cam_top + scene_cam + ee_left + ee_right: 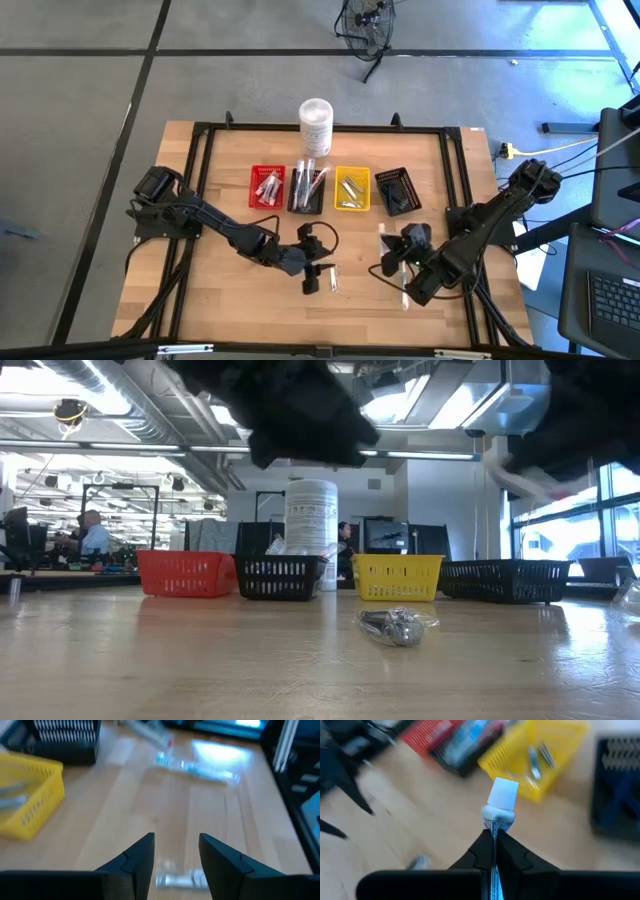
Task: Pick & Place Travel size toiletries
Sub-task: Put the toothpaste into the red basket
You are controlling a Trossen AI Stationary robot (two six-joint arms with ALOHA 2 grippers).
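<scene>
Overhead, both my arms hang over the front of the desk (230, 300), baskets in a row behind. At desk height, a silvery wrapped piece (397, 625) lies loose before the yellow basket (397, 577). My left gripper (176, 857) has its fingers spread, empty, poised above a small wrapped item (181, 880). My right gripper (493, 845) has its fingers pinched tight on a white-capped tube (499, 805), lifted clear. I should carry it level, then release low inside its basket.

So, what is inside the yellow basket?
The small yellow plastic basket holds a few slim silvery pieces. The rest of its floor is in plain view from above.
</scene>
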